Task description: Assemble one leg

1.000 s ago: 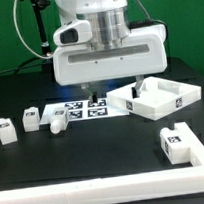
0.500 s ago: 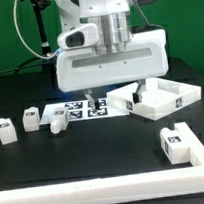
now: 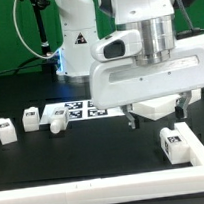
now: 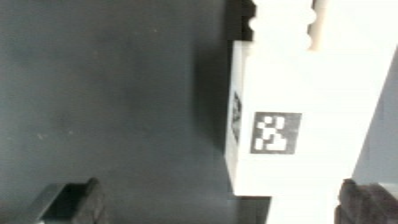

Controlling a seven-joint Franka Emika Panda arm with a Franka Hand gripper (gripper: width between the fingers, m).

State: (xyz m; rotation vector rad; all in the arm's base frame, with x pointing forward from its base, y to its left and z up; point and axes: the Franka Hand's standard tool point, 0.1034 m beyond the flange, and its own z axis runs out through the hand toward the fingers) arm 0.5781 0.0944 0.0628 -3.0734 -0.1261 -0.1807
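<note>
the claw [image 3: 155, 115] is hanging released in front of the white tray piece [image 4: 302, 80], its fingers spread wide and gripping nothing. one leg [image 3: 177, 144] is lying on the black desk [image 3: 104, 145] nearer the camera. three more legs [image 3: 31, 118] are sitting toward the exterior view's left, near the marker board [image 3: 86, 109].

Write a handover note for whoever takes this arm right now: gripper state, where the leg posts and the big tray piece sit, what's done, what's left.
Gripper: open, empty, in front of the big flat white rimmed tray-like piece; contact cannot be told.
Legs (small white plastic square posts with tags), all lying loose: first leg, second leg and third leg at the exterior view's left; fourth leg at its right, nearer the camera than the tray piece.
Done: no leg fitted.
Left: grasp a leg and fit it.
</note>
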